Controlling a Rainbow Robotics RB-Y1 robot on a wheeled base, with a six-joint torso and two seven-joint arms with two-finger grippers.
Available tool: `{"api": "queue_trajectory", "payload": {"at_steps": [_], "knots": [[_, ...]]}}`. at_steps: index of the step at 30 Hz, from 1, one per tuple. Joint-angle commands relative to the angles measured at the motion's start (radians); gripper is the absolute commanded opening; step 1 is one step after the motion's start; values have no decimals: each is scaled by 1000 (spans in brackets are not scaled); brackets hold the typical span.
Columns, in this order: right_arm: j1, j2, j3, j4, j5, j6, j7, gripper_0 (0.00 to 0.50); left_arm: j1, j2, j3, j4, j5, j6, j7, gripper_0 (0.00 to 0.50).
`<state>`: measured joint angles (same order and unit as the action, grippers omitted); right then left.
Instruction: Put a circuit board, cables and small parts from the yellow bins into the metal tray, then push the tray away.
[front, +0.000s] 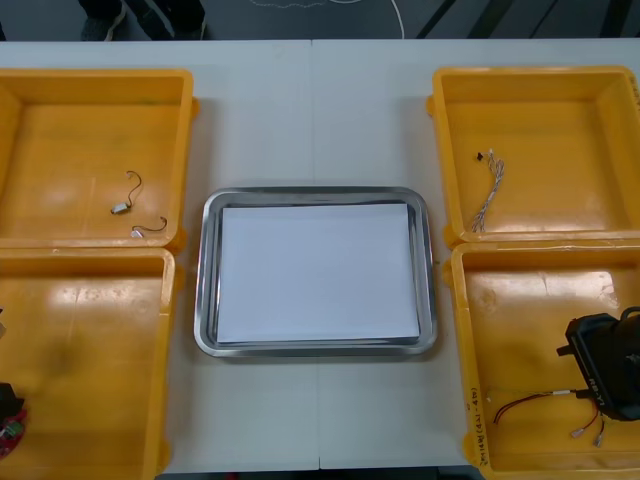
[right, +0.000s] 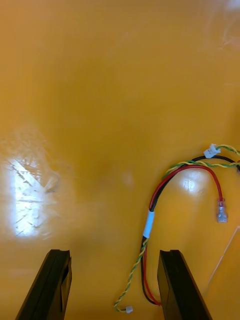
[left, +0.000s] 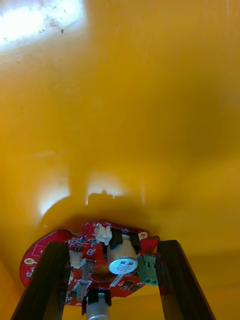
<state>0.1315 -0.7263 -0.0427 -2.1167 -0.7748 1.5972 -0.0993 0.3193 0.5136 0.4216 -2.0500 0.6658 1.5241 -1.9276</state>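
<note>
A round red circuit board (left: 82, 243) lies on the floor of the near left yellow bin (front: 90, 340). My left gripper (left: 112, 252) is open with one finger at each side of the board; in the front view it sits at the table's near left corner (front: 5, 400) over the board (front: 10, 430). My right gripper (right: 112, 260) is open low over the near right yellow bin (front: 530, 320). A red and yellow cable (right: 150, 220) lies between its fingers, close to one finger (right: 177, 280). The metal tray (front: 318, 345), white inside, has nothing in it.
The far left yellow bin (front: 60, 110) holds two small metal parts (front: 122, 208) with thin curved wires. A pale twisted cable (front: 488, 190) lies in the far right yellow bin (front: 560, 110). Bare table lies beyond the tray.
</note>
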Motion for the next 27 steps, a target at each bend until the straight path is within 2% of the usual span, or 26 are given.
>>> {"api": "queue_trajectory", "payload": {"at_steps": [1,10,20,27], "knots": [[34,27,21,-5,25,-5,-43,500,26,-15,-29,17,-17,-32,-122,500],[40,64,41,-5,58,-13,-59,500,26,-15,-29,17,-18,-33,-122,500],[74,74,66,-5,97,-36,-60,500,23,-15,-21,7,-11,-29,-120,500],[89,90,75,10,124,-71,-57,500,24,-15,9,-56,-2,27,-114,500]]}}
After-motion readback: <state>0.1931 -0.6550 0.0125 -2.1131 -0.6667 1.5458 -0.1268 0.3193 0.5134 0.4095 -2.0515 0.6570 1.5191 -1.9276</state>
